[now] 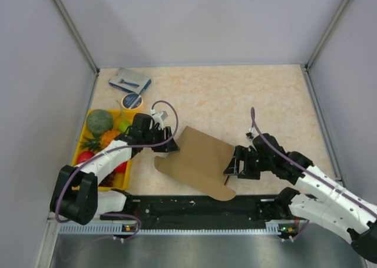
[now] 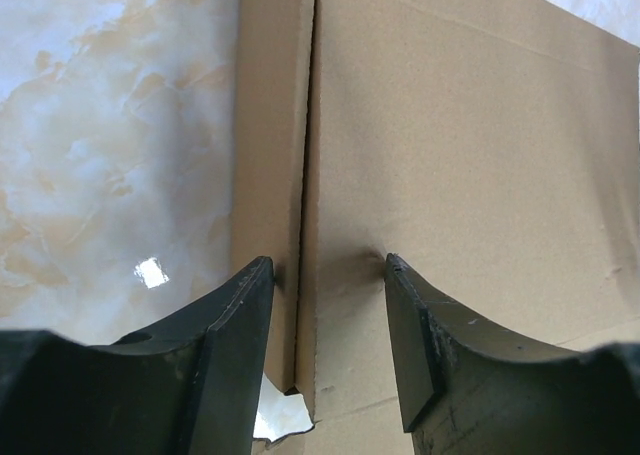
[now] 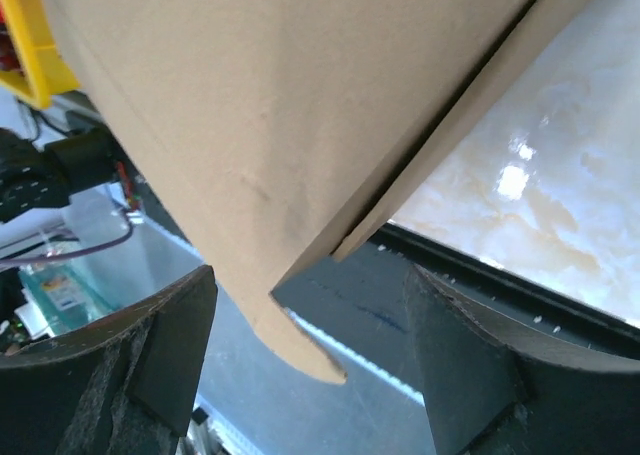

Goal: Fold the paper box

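Box (image 1: 197, 161) sits on the table (image 1: 265, 97) btwn the two arms, one edge lifted so it looks tilted, not flat. L gripper (image 1: 164, 139) is at its far-left edge and R gripper (image 1: 233, 169) at its near-right edge, so the box's long axis runs approx. from one gripper to the other. L wrist view: L gripper (image 2: 328, 263) has jaws clamped on the box's edge. Box (image 2: 470, 155) lies between the tips, w/ a seam (image 2: 306, 175) btwn a narrow flap (image 2: 270, 125) and the main panel. The seam runs lengthwise out from the gap, closer to the finger (image 2: 235, 335) on the flap side. R wrist view: R gripper (image 3: 310, 275) has jaws wide apart, holding nothing. A box (image 3: 250, 125) corner pokes into the gap, clear of both fingers (image 3: 150, 365) as far as can be seen. Judgement: the fold prob. turns on that seam, and L is the arm lined up along it. R is at the opposite corner, better placed to steady. Risk: tips slide off-seam and crease the panel.
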You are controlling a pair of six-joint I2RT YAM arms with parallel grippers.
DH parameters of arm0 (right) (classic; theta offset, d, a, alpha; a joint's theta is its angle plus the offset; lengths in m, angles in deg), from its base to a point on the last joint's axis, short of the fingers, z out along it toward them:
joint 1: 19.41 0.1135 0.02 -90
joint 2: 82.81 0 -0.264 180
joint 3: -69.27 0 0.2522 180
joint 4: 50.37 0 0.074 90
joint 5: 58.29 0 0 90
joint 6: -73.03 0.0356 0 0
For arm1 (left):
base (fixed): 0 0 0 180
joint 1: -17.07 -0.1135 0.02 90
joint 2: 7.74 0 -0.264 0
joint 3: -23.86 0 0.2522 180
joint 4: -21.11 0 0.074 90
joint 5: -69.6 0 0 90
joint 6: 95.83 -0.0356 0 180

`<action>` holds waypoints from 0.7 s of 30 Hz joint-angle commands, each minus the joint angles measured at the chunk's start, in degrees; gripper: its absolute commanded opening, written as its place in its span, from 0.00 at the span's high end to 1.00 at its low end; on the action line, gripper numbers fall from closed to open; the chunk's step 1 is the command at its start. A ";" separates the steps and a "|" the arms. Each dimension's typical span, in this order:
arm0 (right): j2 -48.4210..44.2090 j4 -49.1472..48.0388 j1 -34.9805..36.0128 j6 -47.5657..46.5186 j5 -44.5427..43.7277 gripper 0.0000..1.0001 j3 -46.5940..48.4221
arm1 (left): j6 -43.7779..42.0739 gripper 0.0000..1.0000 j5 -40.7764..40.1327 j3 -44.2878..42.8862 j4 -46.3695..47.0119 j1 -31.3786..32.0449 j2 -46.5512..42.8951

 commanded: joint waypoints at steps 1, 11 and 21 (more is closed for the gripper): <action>2.65 -11.95 0.41 -1.31 0.92 0.26 -6.78 | -0.30 0.47 -0.01 2.07 0.81 0.21 -0.42; 4.50 -17.33 -2.65 -2.44 -1.99 0.39 -14.45 | 0.06 0.48 1.39 1.29 0.47 0.12 -1.03; 9.07 -23.14 -10.31 -7.72 4.35 0.56 -16.03 | -1.70 0.41 3.42 -2.23 -5.51 -4.10 -3.06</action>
